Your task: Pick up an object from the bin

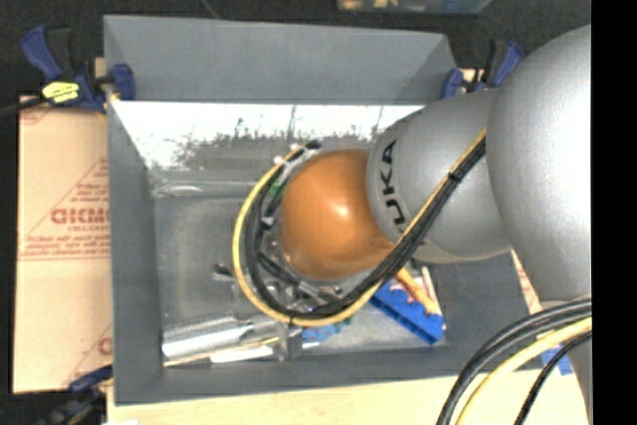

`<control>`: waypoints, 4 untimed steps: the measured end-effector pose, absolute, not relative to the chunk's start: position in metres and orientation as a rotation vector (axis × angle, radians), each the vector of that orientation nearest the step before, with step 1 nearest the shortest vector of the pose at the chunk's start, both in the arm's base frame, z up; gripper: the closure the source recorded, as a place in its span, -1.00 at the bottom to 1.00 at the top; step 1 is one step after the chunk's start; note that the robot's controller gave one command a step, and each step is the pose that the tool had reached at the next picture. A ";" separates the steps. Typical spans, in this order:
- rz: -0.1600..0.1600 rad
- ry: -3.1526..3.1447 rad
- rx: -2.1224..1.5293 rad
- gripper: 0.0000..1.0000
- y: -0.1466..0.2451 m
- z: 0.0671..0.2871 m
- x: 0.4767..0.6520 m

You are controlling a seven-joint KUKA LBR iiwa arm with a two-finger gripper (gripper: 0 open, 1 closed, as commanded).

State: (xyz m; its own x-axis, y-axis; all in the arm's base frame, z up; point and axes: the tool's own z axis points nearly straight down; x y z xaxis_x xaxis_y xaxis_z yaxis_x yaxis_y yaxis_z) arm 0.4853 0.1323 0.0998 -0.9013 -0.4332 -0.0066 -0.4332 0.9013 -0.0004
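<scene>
Masking end effector (282,297): orange wrist cvr (328,214)

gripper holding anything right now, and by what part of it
Cannot be told: the gripper sits low under the orange cover, which hides any hold, beside a blue piece.

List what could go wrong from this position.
1. The gripper hangs low near the front wall of the bin; pushing further could strike it.
2. The silvery long piece lies flat along that wall, likely hard to grip.
3. The robot's cables loop down close to the blue piece and might snag.
</scene>
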 end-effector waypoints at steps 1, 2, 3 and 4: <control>0.008 3.021 -0.725 -1.00 0.152 0.073 0.480; 0.001 3.005 -0.836 1.00 0.164 0.072 0.476; 0.001 3.006 -0.835 1.00 0.164 0.072 0.475; 0.001 3.018 -0.836 1.00 0.163 0.115 0.472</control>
State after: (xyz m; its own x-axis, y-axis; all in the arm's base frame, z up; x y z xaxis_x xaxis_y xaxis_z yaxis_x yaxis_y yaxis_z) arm 0.4722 0.1629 0.1150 -0.8573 -0.5147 -0.0102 -0.5147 0.8574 -0.0020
